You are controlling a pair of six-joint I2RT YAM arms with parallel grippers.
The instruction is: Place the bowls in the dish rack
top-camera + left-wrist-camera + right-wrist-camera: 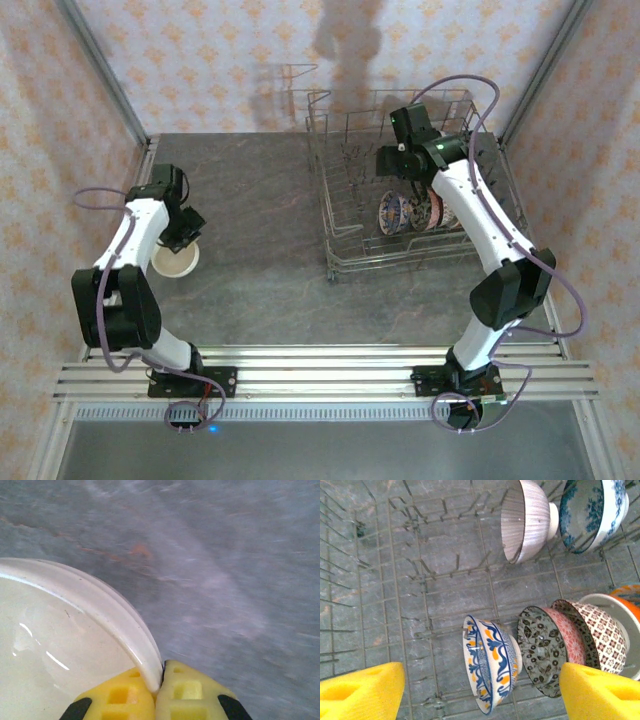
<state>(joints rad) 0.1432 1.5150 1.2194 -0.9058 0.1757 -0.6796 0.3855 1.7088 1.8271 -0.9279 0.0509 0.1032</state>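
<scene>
The left gripper [161, 680] is pinching the rim of a plain white round ceramic bowl [60, 645], one yellow pad inside the wall and one outside. I judge a rim pinch suits it because the body is too wide to span, and it lets the bowl be tipped on edge later. The bowl is at the left of the dark grey stone-patterned surface [260, 200], well apart from the large grey wire dish rack [345, 262]; I cannot tell whether it is resting or just lifted. The right gripper [480, 680] hangs over the rack's floor, its fingers spread wide with nothing between them.

The racked bowls stand on edge, leaning between upright tines, which likely keeps them from rolling and packs them close.

Counted:
- **Outside the rack:** one bowl, the white one.
- **Far row in the rack:** two, a purple-striped bowl [525, 520] and a blue-and-white floral bowl [595, 515].
- **Near row in the rack:** five, a blue-and-orange patterned bowl [490, 662], a dark floral bowl with a pink outside [545, 647], a brown lattice bowl [595, 637], an orange bowl with a white inside and another orange-and-blue patterned bowl, cut by the frame edge.

That makes seven racked and eight in all, so the white bowl looks like the last.
</scene>
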